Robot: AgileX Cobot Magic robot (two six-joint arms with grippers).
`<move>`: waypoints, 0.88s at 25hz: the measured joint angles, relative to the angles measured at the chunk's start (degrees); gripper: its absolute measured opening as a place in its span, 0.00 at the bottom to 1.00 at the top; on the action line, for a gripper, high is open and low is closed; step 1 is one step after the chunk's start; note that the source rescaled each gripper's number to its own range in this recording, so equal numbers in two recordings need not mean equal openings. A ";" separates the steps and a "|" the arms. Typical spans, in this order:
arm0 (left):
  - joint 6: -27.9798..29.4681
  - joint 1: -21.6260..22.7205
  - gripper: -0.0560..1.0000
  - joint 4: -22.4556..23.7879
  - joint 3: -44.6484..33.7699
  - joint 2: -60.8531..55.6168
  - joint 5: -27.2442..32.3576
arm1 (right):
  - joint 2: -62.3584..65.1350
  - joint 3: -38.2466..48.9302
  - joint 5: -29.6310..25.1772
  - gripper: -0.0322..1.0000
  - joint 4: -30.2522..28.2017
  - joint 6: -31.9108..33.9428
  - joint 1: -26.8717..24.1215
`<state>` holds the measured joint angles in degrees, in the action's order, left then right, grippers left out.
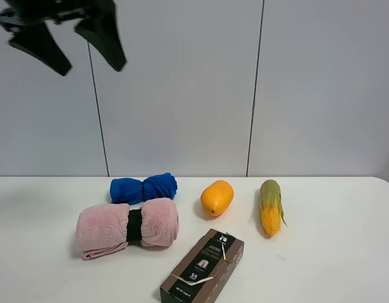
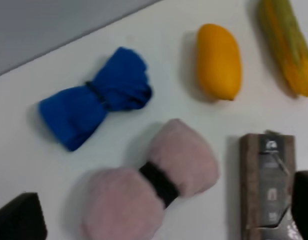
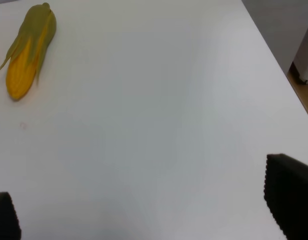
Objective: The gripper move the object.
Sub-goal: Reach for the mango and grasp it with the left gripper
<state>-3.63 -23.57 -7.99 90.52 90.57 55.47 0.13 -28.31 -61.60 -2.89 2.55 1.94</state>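
Observation:
The orange-yellow mango-like object [image 1: 217, 197] lies on the white table [image 1: 346, 252], between a blue cloth roll and a corn cob. It also shows in the left wrist view [image 2: 219, 61]. My left gripper [image 1: 90, 63] hangs high above the table's left side, open and empty, well up and left of the object. In the left wrist view its fingertips [image 2: 19, 220] sit at the frame's corners. My right gripper [image 3: 146, 210] is open and empty over bare table, away from the object. It is out of the exterior view.
A corn cob with green husk [image 1: 270, 207] lies right of the object. A blue cloth roll [image 1: 143, 188] lies left of it, a pink towel roll with a black band [image 1: 127, 227] in front of that. A dark brown box [image 1: 203, 267] lies near the front edge.

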 joint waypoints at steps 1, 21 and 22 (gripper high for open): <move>0.28 -1.99 1.00 0.46 1.87 2.51 0.00 | 0.00 0.00 0.00 1.00 0.00 0.00 0.00; 3.63 -12.49 1.00 -0.62 33.35 42.90 -0.72 | 0.00 0.00 0.00 1.00 0.00 0.00 0.00; 4.38 -12.42 1.00 -0.62 33.59 44.07 -1.24 | 0.00 0.00 0.00 1.00 0.00 0.00 0.00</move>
<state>0.75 -35.99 -8.61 124.11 134.64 54.24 0.13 -28.31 -61.60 -2.89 2.55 1.94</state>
